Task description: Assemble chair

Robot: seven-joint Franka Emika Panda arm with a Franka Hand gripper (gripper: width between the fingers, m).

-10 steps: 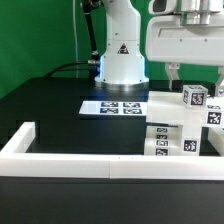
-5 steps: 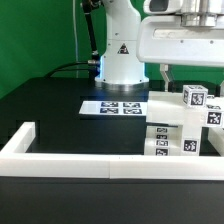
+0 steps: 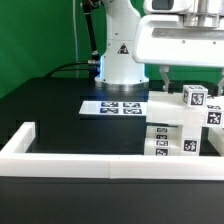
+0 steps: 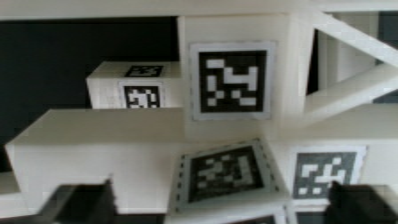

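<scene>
At the exterior view's left, the long white rail [image 3: 100, 160] is fencing the black worktop [image 3: 50, 105] — a stop for parts; the marker board [image 3: 118, 106] is lying mid-table; rightward, the chair [image 3: 185, 125] is sitting against it, the pincer [image 3: 185, 78] hovering above — its fingers apart.

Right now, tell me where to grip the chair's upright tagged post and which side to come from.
Probably its top end, coming straight down: the upright post stands vertical with flat opposite faces, its top free, while the flat slab and X-brace crowd its base. The hand hangs open.
</scene>
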